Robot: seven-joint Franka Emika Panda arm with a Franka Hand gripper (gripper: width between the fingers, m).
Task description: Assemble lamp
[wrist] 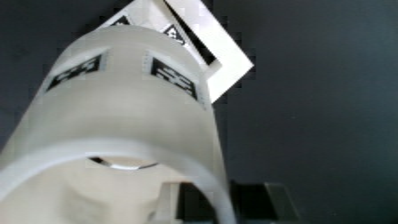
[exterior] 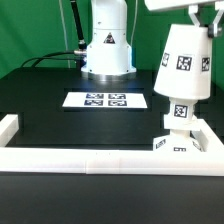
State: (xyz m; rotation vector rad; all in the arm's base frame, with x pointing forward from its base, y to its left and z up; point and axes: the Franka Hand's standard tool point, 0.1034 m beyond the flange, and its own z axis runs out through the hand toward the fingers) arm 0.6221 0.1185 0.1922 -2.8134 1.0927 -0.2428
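Observation:
My gripper [exterior: 196,24] is shut on the rim of the white cone-shaped shade [exterior: 183,65] and holds it upright at the exterior view's right. The shade sits over the round-topped bulb [exterior: 180,112], whose tagged lower part shows below the shade's rim. The bulb stands on the flared base [exterior: 170,144] in the corner of the white rail. In the wrist view the shade [wrist: 125,120] fills the picture's left half, its wall runs between my fingers [wrist: 192,205], and the base [wrist: 199,42] shows beyond it. I cannot tell whether the shade touches the bulb.
The marker board [exterior: 106,100] lies flat mid-table. The arm's white pedestal [exterior: 107,50] stands behind it with cables. A white rail [exterior: 90,161] runs along the table's front, with a stub at the left [exterior: 8,127] and a wall at the right [exterior: 211,140].

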